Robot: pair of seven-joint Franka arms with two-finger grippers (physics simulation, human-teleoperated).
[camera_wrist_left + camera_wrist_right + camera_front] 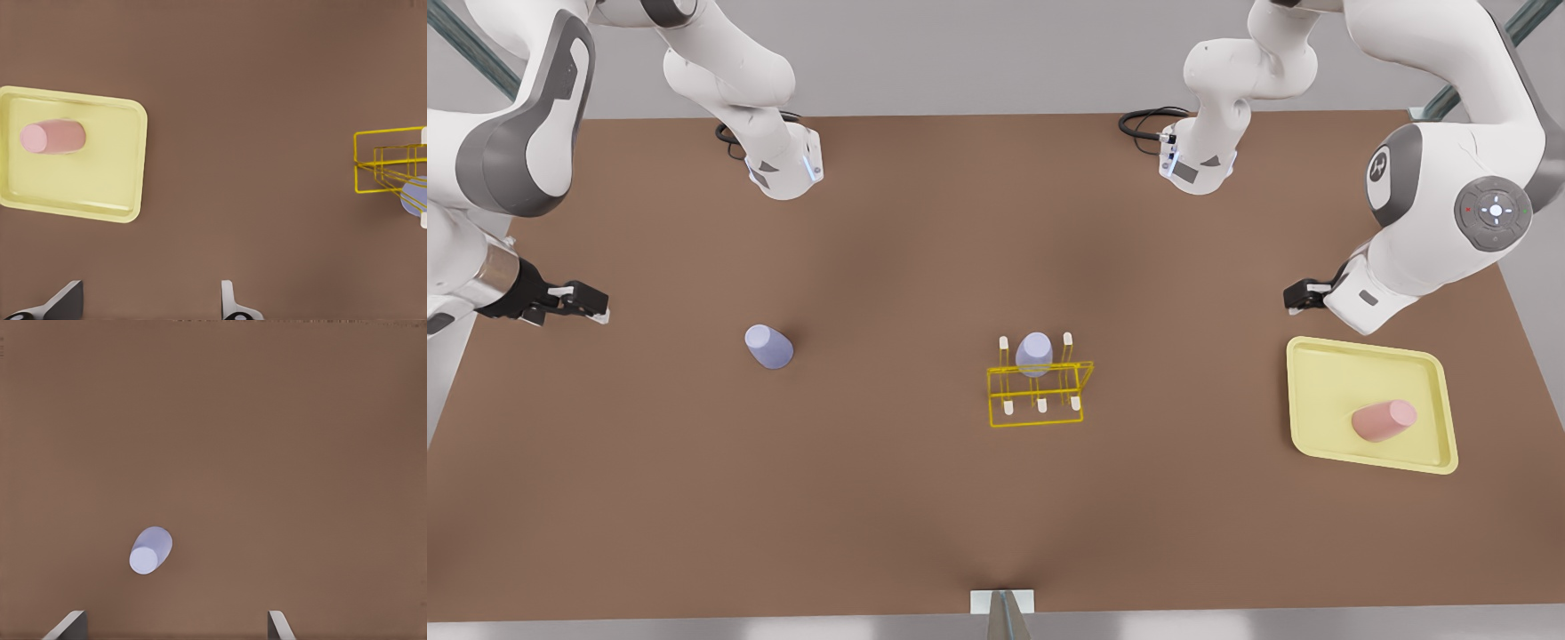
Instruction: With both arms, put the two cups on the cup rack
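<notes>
The lavender cup (768,347) stands alone on the brown table (889,498), well toward the front view's left. The pink cup (1384,420) stands upside down in the pale-yellow tray (1316,364). Between them the yellow cup rack (1039,394) carries another lavender cup (1034,354). My right end effector (596,304) hovers released near the lone cup; my left end effector (1294,296) hovers released beside the tray.

One cup (1034,353) on the rack (1039,391); another (1384,420) in the tray (1316,427).
</notes>
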